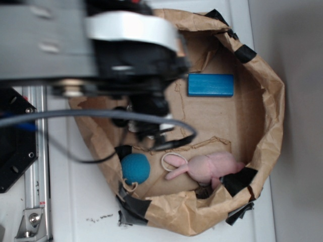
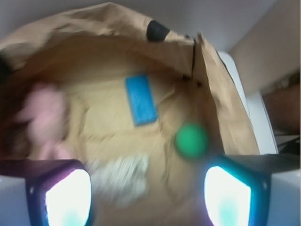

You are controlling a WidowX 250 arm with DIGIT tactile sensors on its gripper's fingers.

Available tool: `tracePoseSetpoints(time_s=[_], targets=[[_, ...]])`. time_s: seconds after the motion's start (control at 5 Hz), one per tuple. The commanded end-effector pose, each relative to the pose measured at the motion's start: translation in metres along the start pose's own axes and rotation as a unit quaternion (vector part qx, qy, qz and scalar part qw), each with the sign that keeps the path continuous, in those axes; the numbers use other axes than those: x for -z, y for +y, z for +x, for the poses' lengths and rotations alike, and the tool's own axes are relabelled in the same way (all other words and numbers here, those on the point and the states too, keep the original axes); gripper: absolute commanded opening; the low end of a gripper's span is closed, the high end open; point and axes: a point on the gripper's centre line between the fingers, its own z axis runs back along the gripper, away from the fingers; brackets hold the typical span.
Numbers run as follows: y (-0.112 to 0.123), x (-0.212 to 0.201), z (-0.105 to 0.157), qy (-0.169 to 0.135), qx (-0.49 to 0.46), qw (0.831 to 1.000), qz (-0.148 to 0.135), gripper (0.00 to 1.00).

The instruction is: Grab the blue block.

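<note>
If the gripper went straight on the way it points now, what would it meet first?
Probably the bare cardboard floor, just short of the blue block. The gripper is open and the wrist view is blurred, so depth is uncertain.

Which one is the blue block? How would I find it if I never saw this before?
Look inside the big brown paper bag with rolled-down sides. The blue block lies flat on its floor, alone near one side, away from the toys. It is bright blue with flat faces and sharp corners, unlike the round teal ball and the soft pink bunny.

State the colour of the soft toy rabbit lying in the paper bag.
Pale pink; the rabbit shows best in the exterior view.
</note>
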Motion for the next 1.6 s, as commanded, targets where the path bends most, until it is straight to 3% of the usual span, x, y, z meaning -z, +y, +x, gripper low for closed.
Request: tracePoseSetpoints(time_s=[0.0, 0.2, 0.6, 0.8, 1.0, 1.4], targets=[[-0.006, 0.057, 0.027, -0.006, 0.030, 0.999, -0.039, 1.00], [-0.010, 0.073, 0.032, 0.003, 0.033, 0.999, -0.042, 1.00], [0.005, 0.100, 0.053, 0.022, 0.007, 0.997, -0.068, 1.00], [0.005, 0.122, 0.065, 0.043, 0.029, 0.997, -0.063, 1.00], [0.003, 0.137, 0.066, 0.065, 0.016, 0.996, -0.060, 0.00], [-0.005, 0.109, 0.057, 0.045, 0.031, 0.997, -0.049, 0.00]])
